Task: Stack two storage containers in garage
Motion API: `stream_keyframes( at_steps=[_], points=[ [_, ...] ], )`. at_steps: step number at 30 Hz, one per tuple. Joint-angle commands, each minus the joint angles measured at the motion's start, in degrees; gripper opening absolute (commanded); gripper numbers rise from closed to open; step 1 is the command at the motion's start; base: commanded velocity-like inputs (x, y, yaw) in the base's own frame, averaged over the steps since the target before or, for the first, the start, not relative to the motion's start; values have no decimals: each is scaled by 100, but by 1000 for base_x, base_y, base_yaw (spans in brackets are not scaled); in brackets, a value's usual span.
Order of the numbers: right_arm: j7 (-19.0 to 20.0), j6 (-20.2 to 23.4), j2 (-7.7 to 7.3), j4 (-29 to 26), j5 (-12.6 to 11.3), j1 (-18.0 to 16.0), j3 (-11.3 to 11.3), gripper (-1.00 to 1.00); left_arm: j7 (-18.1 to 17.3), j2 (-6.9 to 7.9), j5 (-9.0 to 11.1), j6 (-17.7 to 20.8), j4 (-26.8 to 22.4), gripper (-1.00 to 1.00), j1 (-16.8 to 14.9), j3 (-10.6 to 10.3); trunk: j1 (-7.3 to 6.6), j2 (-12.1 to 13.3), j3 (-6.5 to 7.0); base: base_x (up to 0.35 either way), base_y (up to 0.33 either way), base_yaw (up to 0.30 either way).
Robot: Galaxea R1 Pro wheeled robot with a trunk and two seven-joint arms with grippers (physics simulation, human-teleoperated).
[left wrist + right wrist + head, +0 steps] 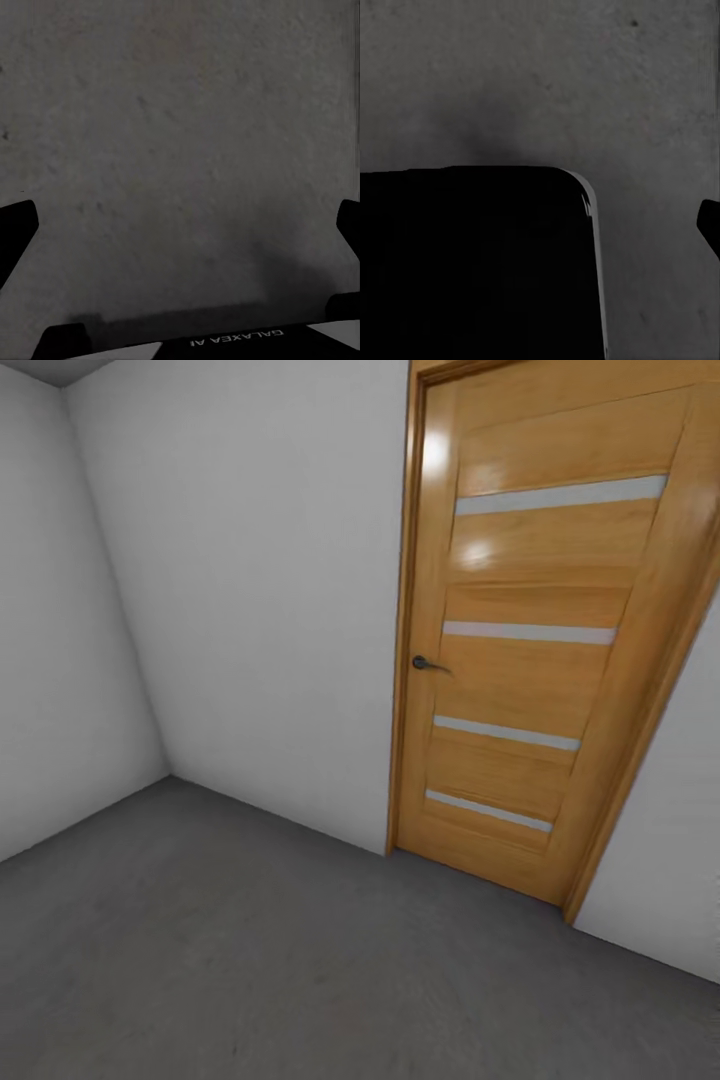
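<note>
A bare corner of the garage: plain white walls [250,580] on the left meet a dark grey concrete floor [250,960], and to the right stands a closed honey-coloured wooden door [530,650] with four narrow pale glass strips and a small dark handle [425,662]. In the left wrist view, the left claw [184,225] hangs over the mottled floor with its dark fingertips [16,225] spread wide at the frame edges, nothing between them. In the right wrist view, a large black rounded shape [472,262] covers much of the floor; one dark fingertip [709,225] of the right claw shows, so I cannot tell its opening.
</note>
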Motion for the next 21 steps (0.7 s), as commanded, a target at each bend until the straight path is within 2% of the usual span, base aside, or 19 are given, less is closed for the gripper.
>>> stream_keyframes(
  at_steps=[1, 21],
  points=[
    [25, -6, -5, -8, -61, 2, 39, 100, 28, 0, -11, 34, -13, 100, 2, -10, 4, -2, -5, 328, 23, -298],
    [25, -6, -7, -8, -61, 2, 39, 100, 37, 0, -11, 34, -15, 100, -1, -10, 4, -2, -5, 329, 14, -299]
  ],
)
